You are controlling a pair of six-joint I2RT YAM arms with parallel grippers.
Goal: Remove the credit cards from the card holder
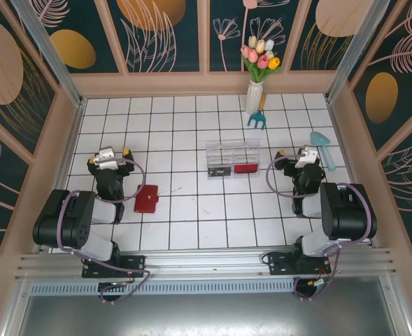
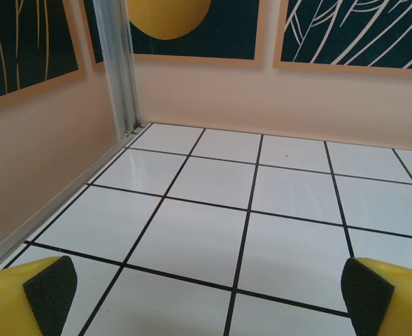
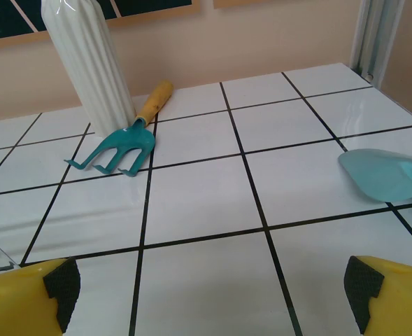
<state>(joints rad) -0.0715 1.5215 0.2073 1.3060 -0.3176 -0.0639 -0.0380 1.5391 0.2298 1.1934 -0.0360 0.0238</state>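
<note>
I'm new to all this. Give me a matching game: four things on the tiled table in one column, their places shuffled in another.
Things:
1. dark red card holder
2. clear compartment box
3. white vase of tulips
4. pale blue scoop

Places:
A. far side, by the back wall
B. near left
C. centre
D. right side

Pairs: 1-B, 2-C, 3-A, 4-D

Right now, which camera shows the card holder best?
Top external: the folded dark red card holder lies whole on the tiles beside the left arm. Left wrist faces the corner tiles; right wrist faces the vase and hand fork.
</note>
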